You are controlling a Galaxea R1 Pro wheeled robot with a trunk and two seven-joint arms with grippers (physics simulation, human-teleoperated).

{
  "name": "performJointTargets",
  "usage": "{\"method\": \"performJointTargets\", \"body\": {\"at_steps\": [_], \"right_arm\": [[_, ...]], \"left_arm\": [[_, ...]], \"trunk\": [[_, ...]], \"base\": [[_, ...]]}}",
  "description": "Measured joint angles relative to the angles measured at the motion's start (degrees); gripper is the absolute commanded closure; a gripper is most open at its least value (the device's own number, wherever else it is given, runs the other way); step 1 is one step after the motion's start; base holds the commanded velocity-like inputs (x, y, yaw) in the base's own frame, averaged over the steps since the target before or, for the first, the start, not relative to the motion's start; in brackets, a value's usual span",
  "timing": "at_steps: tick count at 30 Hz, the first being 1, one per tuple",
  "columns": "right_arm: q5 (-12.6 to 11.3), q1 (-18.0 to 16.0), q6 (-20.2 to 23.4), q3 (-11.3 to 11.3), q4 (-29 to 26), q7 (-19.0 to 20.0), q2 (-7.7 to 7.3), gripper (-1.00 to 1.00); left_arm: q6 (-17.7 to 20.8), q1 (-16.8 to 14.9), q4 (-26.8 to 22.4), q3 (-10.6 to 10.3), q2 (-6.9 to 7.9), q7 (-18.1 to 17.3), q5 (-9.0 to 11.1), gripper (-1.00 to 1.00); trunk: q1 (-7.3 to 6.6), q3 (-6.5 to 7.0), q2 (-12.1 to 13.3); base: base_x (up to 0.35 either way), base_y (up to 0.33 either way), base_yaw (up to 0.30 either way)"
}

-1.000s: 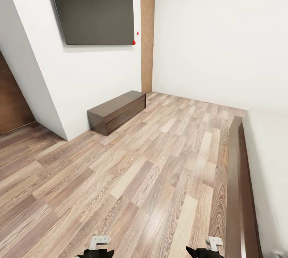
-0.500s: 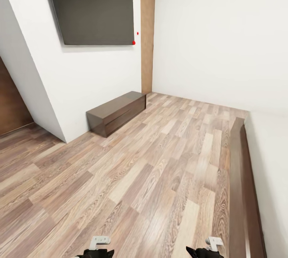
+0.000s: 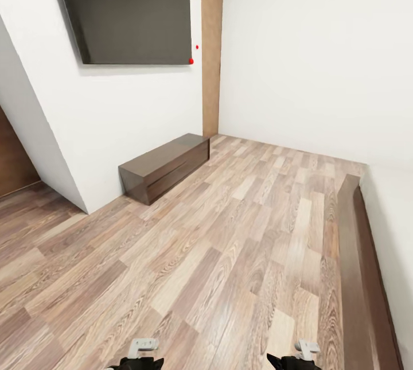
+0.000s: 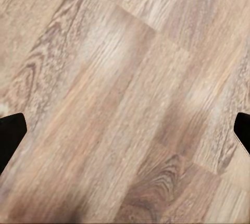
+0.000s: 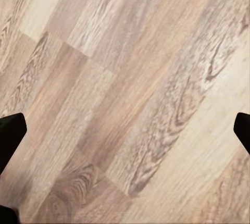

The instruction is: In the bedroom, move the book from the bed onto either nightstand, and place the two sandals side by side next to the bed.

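Bed [image 3: 367, 255] lies beside right gripper [image 3: 293, 358], jaws apart.

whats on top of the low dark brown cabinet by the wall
Nothing rests on the long, low dark brown wooden cabinet: its glossy top is bare. A large dark wall-mounted screen hangs above it. The cabinet's front is shut, so its inside cannot be seen.

You face white walls [image 3: 298, 54] over a wood-plank floor [image 3: 218, 255]. At eleven o'clock a dark screen [image 3: 126, 8] hangs above a low brown bench cabinet [image 3: 163, 166]; a wooden door [image 3: 211, 49] stands at twelve.
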Motion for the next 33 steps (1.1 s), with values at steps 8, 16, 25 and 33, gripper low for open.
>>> {"method": "performJointTargets", "body": {"at_steps": [8, 16, 25, 33], "right_arm": [[0.0, 0.0, 0.0, 0.0, -0.03, 0.02, 0.0, -1.0], [0.0, 0.01, 0.0, 0.0, -0.03, 0.11, 0.16, -1.0], [0.0, 0.01, 0.0, 0.0, -0.03, 0.13, 0.17, -1.0], [0.0, 0.02, 0.0, 0.0, -0.03, 0.04, 0.17, -1.0]], "left_arm": [[0.0, 0.0, 0.0, 0.0, 0.0, -0.01, 0.01, -1.0], [0.0, -0.01, 0.01, 0.0, 0.0, -0.02, 0.01, -1.0], [0.0, -0.01, 0.01, 0.0, 0.0, -0.02, 0.01, -1.0], [0.0, -0.01, 0.01, 0.0, 0.0, -0.02, 0.01, -1.0]], "trunk": [[0.0, 0.0, 0.0], [0.0, 0.0, 0.0], [0.0, 0.0, 0.0], [0.0, 0.0, 0.0]], "base": [[0.331, 0.0, -0.026], [0.331, 0.0, -0.125], [0.329, 0.0, -0.191], [0.314, 0.0, -0.196]]}}
